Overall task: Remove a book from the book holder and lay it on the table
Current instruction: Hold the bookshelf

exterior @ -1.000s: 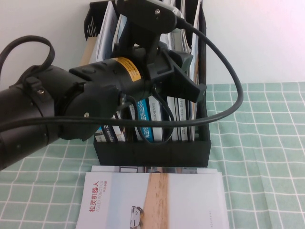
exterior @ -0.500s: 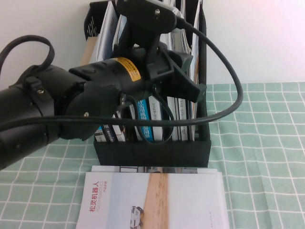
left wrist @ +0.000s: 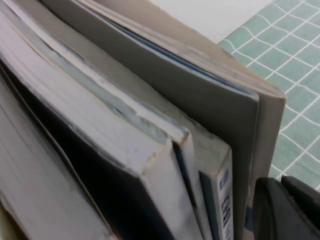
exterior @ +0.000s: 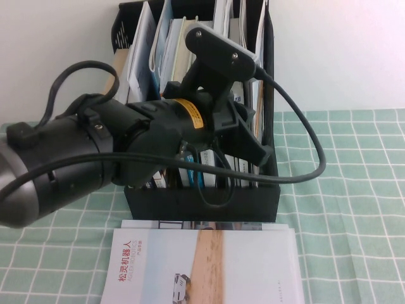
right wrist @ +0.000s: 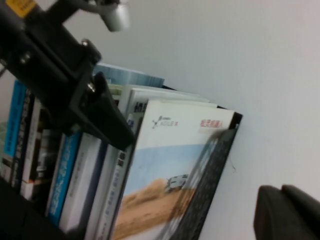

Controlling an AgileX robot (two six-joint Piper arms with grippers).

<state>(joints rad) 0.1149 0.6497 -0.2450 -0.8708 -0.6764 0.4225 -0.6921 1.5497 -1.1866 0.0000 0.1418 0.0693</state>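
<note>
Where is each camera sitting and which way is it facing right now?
High: raised, looking down at the black plastic slotted book holder; left arm and left hand over it.
Left wrist: among standing books; left hand tip visible.
Right wrist: beside the holder; right hand visible.
Shared: high and right wrist views show the left hand at the books.

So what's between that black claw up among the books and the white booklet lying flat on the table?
In the high view, the book holder's low front wall stands between the left gripper and the book. The right gripper appears only in its wrist view.

Glossy paper book (exterior: pixel 202 266), black plastic holder (exterior: pixel 202 202)
</note>
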